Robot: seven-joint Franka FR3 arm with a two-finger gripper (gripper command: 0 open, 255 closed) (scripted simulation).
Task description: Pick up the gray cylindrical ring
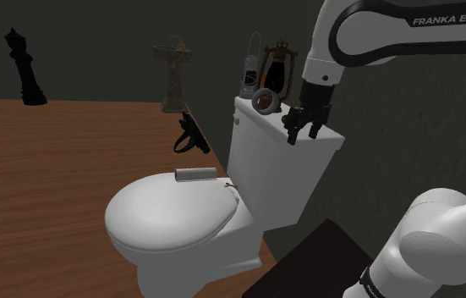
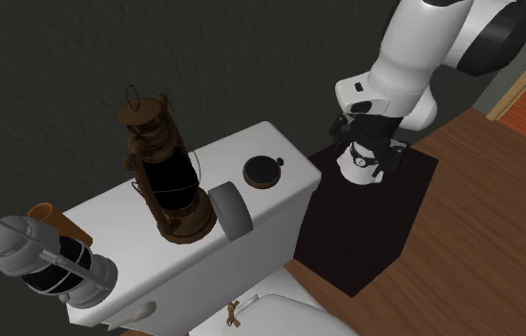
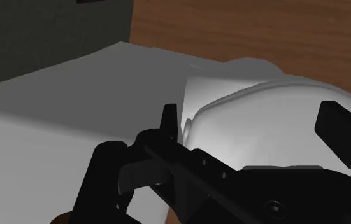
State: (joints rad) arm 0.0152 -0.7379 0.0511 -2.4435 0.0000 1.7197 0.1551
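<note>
Your pincer [image 1: 303,134] hangs wide open, empty, over the tank lid's [image 2: 284,196] end edge. One gray ring [image 1: 265,101] stands beside it, a dark pocket watch between; one brown lantern [image 2: 163,172], one grey lantern [image 2: 46,258] crowd beyond it.

The shoulder view looks down from behind the stand [image 1: 307,262] at middling range, with the toilet tank [image 1: 283,161] just below the jaws of the gripper [image 1: 302,135] and the wooden floor [image 1: 53,178] off to the left. The second exterior view sits close above the tank, opposite the jaws, facing the arm [image 2: 413,57]. The wrist view looks closely past the jaws at tank and bowl [image 3: 263,121]. All three share the tank.
</note>
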